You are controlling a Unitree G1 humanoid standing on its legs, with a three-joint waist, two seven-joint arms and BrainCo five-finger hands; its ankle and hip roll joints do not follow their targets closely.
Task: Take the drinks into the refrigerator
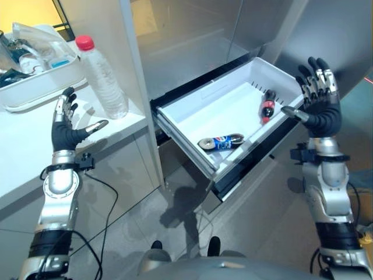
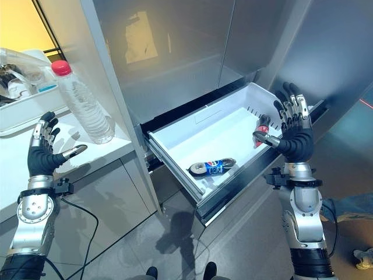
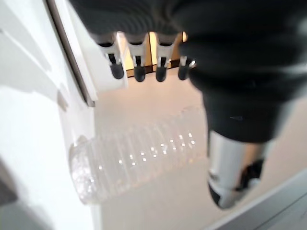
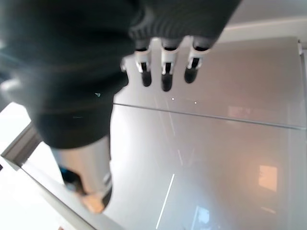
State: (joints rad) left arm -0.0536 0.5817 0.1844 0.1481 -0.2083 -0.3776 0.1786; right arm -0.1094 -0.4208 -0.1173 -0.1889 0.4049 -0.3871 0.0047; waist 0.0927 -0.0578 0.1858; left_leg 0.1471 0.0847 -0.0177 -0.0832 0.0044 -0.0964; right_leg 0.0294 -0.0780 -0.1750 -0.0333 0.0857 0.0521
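A clear water bottle (image 1: 106, 77) with a red cap stands upright on the white counter (image 1: 35, 140) beside the refrigerator; it also appears as the ribbed bottle (image 3: 139, 158) past my left hand. My left hand (image 1: 65, 129) hovers open just left of it, fingers straight, not touching. The white refrigerator drawer (image 1: 192, 140) is pulled out. In it lie a dark cola bottle with a blue label (image 1: 221, 142) near the front and a small dark bottle with a red label (image 1: 268, 107) at the right. My right hand (image 1: 319, 96) is raised open beside the drawer's right corner, holding nothing.
A white tray (image 1: 41, 81) with plastic bags and small items sits at the back of the counter. The grey refrigerator doors (image 2: 192, 52) rise behind the drawer. Grey floor tiles (image 1: 175, 233) lie below the open drawer.
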